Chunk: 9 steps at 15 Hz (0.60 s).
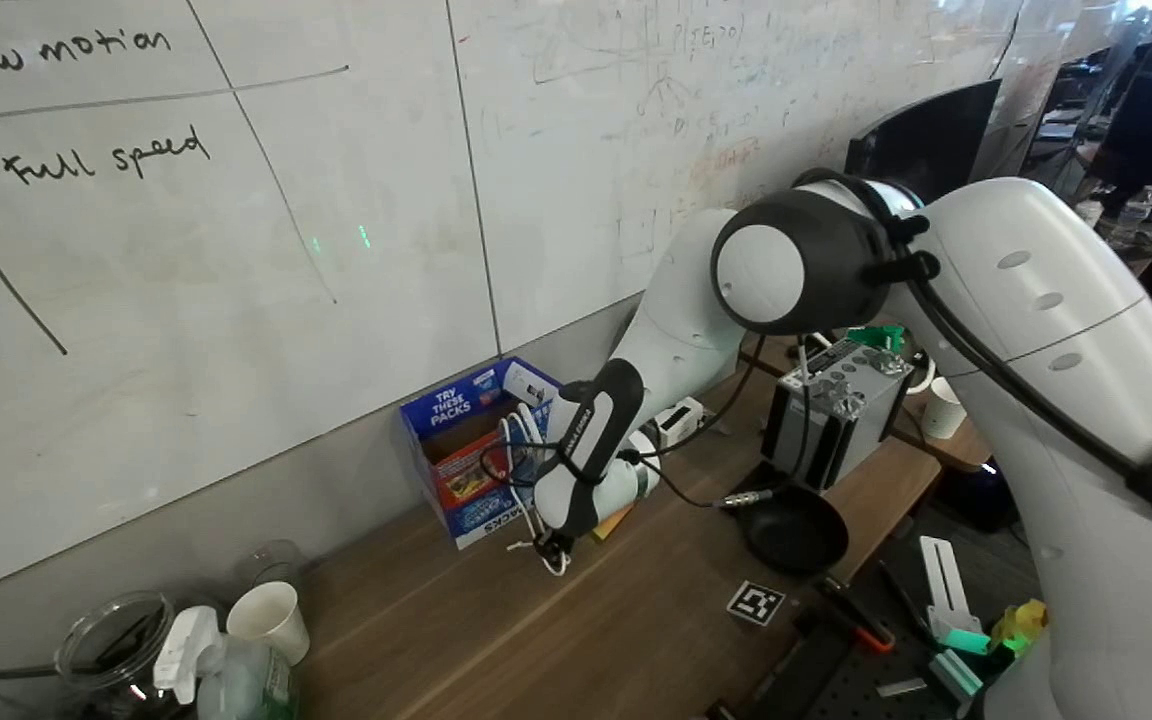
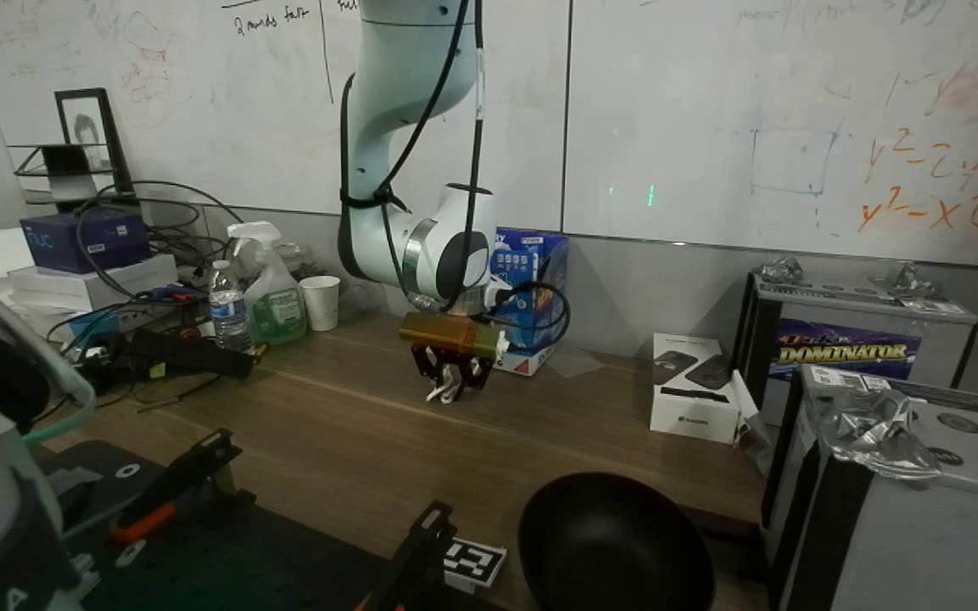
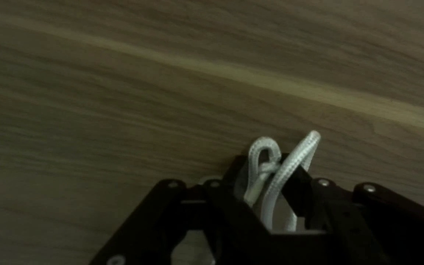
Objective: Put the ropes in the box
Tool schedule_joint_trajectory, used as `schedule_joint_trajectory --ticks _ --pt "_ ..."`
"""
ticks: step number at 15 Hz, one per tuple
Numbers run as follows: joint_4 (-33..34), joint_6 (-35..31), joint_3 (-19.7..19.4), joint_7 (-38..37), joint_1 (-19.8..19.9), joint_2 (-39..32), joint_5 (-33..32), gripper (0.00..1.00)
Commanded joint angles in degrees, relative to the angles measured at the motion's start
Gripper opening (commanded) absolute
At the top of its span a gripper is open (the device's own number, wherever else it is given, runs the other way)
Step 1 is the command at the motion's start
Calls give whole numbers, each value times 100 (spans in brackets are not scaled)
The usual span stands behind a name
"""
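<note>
1. Gripper (image 3: pixel 271 180), black, my own; nearest the camera, low in the wrist view. Fingers (image 3: pixel 300 193) close together, pinching white rope (image 3: pixel 291 163).
2. Rope: in my grip, over the table (image 1: pixel 536 640). The wrist view gives its weave and two loops projecting from my grip; both exterior views give a small tangle below the gripper. Contact with the table: cannot tell.
3. Blue box (image 1: pixel 486 512), near my gripper, below the whiteboard (image 1: pixel 386 250). Open top, seen in an exterior view; side face (image 2: pixel 531 255), seen in an exterior view, partly behind my arm (image 2: pixel 408 68).
4. White cord (image 1: pixel 506 445), looped beside my arm, overlapping the box in an exterior view. Same rope or another: cannot tell.
5. Black pan (image 2: pixel 616 543), on the table, both exterior views; printed marker (image 1: pixel 756 603) near it.
6. Spray bottle (image 2: pixel 277 301), paper cup (image 2: pixel 320 303) just beside it, both exterior views; labelled water bottle (image 2: pixel 228 305), in an exterior view.
</note>
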State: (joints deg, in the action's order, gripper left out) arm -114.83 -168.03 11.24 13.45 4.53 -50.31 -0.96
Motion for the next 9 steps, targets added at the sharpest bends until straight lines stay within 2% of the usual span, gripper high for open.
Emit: schedule_joint_trajectory --ticks 1,2,5,9 --pt "94 -76 -74 -69 -117 -68 -92 13" --pt "92 -52 -76 -76 -140 -52 -91 10" --pt "92 293 -8 -71 -82 141 -50 14" --pt "-78 902 58 -156 -29 843 63 16"
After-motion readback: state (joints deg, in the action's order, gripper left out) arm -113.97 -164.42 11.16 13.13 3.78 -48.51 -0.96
